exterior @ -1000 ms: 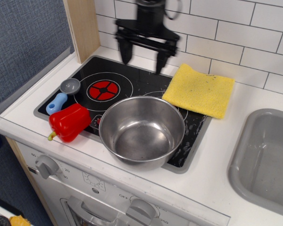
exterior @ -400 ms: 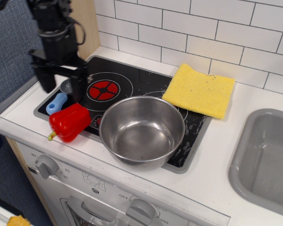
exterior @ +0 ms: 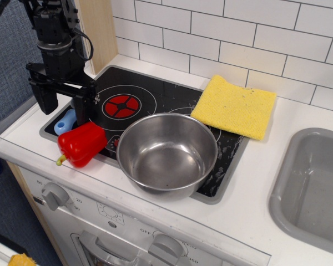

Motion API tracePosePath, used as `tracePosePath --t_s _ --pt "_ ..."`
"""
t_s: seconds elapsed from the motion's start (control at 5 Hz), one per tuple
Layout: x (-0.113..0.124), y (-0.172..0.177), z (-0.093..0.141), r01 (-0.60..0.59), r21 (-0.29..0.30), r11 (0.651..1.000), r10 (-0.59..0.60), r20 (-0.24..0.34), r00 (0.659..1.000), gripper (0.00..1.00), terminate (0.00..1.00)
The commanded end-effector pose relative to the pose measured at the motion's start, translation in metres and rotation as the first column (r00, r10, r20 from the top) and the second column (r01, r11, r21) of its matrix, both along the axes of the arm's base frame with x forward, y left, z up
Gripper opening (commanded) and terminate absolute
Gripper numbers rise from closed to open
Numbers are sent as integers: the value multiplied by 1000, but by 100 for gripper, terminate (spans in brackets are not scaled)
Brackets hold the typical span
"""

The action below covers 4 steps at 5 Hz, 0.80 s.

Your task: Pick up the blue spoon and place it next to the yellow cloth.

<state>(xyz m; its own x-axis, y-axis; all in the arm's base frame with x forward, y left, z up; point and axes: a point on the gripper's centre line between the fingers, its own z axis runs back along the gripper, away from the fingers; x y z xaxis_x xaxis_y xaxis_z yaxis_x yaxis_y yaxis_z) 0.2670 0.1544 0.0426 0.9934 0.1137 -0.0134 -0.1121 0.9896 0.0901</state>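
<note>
The blue spoon [exterior: 65, 121] lies on the left edge of the black stovetop [exterior: 150, 94]; only its light-blue handle shows, and its grey bowl is hidden behind my gripper. My gripper [exterior: 62, 106] hangs just above the spoon with its two black fingers spread wide, open and empty. One finger [exterior: 46, 101] is left of the handle and the other [exterior: 81, 106] is right of it. The yellow cloth [exterior: 235, 106] lies flat at the back right of the stovetop, far from the spoon.
A red pepper [exterior: 81, 144] sits just in front of the spoon. A large steel bowl [exterior: 167, 152] stands in the middle of the stovetop. A wooden post [exterior: 97, 30] rises behind my arm. A grey sink [exterior: 313, 185] is at the right.
My gripper swung from the back of the stovetop to the left side and came down over the spoon, now hiding its grey bowl. Nothing else moved.
</note>
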Motion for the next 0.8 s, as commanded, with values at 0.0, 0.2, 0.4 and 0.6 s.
tracePosePath --t_s 0.0,0.2,0.4,0.6 --pt "-1 18 -6 -37 31 999 37 -12 999 100 0" --pt "-3 21 -16 -53 28 998 54 -33 998 100 0" --pt "-6 21 -22 -55 19 998 56 -44 997 100 0" --pt "-6 19 -21 -52 17 998 53 -33 998 0 0"
